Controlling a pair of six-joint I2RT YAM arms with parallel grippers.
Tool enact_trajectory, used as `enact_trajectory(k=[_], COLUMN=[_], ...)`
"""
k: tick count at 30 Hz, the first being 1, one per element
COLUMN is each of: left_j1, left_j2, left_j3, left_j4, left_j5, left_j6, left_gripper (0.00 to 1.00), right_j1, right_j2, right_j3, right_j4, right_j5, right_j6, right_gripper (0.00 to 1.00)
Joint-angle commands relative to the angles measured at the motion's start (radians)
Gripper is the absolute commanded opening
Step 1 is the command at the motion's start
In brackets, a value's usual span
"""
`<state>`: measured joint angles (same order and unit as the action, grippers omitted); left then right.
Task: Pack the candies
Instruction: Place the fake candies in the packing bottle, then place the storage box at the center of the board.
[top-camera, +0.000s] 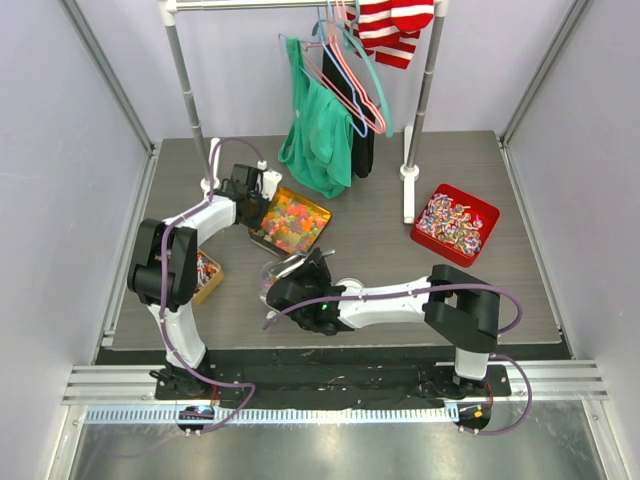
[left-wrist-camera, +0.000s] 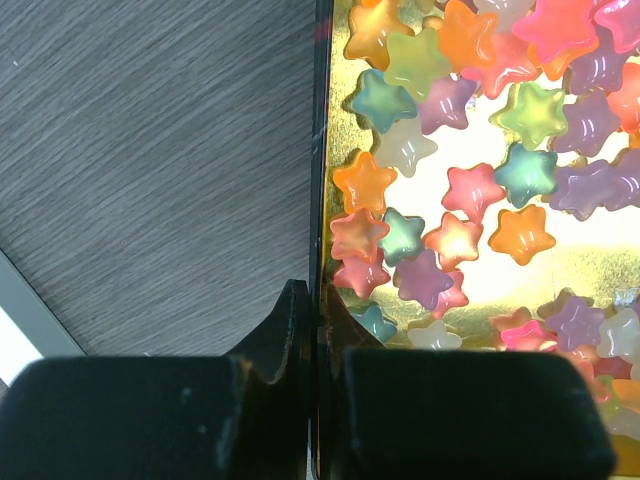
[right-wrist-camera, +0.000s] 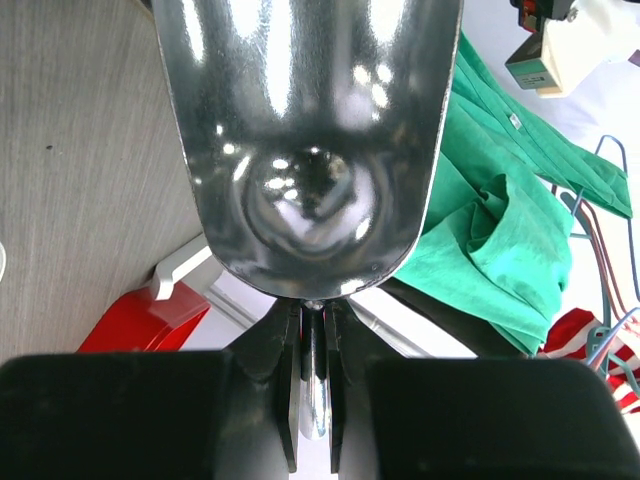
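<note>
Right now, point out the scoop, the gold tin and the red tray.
scoop (right-wrist-camera: 310, 150): right wrist view, middle of its shiny bowl.
gold tin (left-wrist-camera: 590, 265): left wrist view, bare patch of its gold floor.
red tray (top-camera: 490, 214): top external view, rim at its right corner.

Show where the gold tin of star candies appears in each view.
Top view: gold tin near the centre, just below the green shirt.
Left wrist: right half, its rim pinched by the left tool.
Right wrist: not in it.
Shared landmark: left tool on the rim, top and left-wrist views.
</note>
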<state>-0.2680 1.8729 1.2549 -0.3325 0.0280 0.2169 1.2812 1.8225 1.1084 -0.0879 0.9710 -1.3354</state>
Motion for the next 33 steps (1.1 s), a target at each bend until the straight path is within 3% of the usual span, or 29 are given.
enact_trajectory(k=[1, 5, 10, 17, 23, 31, 33], left_j1=[0.003, 0.004, 0.004, 0.004, 0.004, 0.012, 0.038], left_j2=[0.000, 0.003, 0.008, 0.029, 0.023, 0.003, -0.023], left_j3=[0.043, 0.044, 0.047, 0.064, 0.069, 0.077, 0.074], left_j4=[0.073, 0.072, 0.067, 0.049, 0.047, 0.052, 0.061], left_j5=[0.004, 0.004, 0.012, 0.016, 0.016, 0.004, 0.027], left_j6=[-0.004, -0.004, -0.002, -0.008, -0.010, -0.028, -0.060], left_gripper=[0.00, 0.00, 0.00, 0.03, 0.26, 0.32, 0.48], right_j1=[0.003, -0.003, -0.045, -0.177, -0.281, -0.327, -0.335], right_j2=[-0.014, -0.023, -0.051, -0.134, -0.166, -0.160, -0.138], right_j3=[0.004, 0.024, 0.172, 0.222, 0.208, 0.186, 0.186], right_j4=[0.079, 0.057, -0.229, -0.326, -0.332, -0.263, -0.253], right_j5=[0.046, 0.025, -0.113, -0.314, -0.419, -0.448, -0.442], right_j6=[-0.039, -0.009, 0.269, 0.514, 0.608, 0.668, 0.686], right_gripper=[0.01, 0.01, 0.01, 0.01, 0.01, 0.01, 0.01])
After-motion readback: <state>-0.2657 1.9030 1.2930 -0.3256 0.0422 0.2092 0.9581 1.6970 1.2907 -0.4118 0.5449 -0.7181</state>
